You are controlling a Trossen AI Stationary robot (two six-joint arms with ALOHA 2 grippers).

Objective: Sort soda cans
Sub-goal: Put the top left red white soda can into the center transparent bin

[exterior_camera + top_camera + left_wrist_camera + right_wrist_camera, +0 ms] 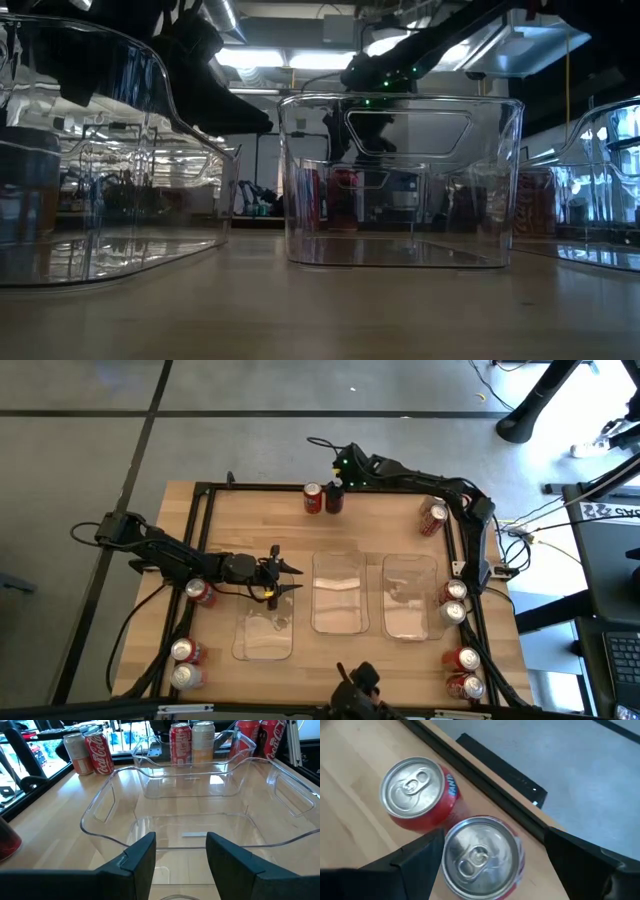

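From above we see the left gripper (281, 580) hanging over the near-left clear tray (265, 635), its fingers spread apart and holding nothing. In the left wrist view, the two dark fingers (140, 857) frame the middle tray's bare floor, with the right-hand tray (190, 775) just beyond it. Past the trays stand several soda cans along the table's right side: a pale can (76, 751) beside a red one (97, 752), then another red can (181, 740) touching a pale gold one (203, 739).

The right gripper (335, 488) sits at the far edge of the table over a pair of cans (313, 498). The right wrist view looks straight down on them: one can (480, 857) lies between the spread fingers (whether they touch it, we cannot tell), and a second red can (417, 792) stands just beside it, touching.

Other cans stand around the table's edges: one (200, 592) beside the left arm, two (185, 665) at the near-left corner, two (433, 517) at the far right, two (453, 602) by the right-hand tray (408, 596) and two (463, 672) at the near-right corner.
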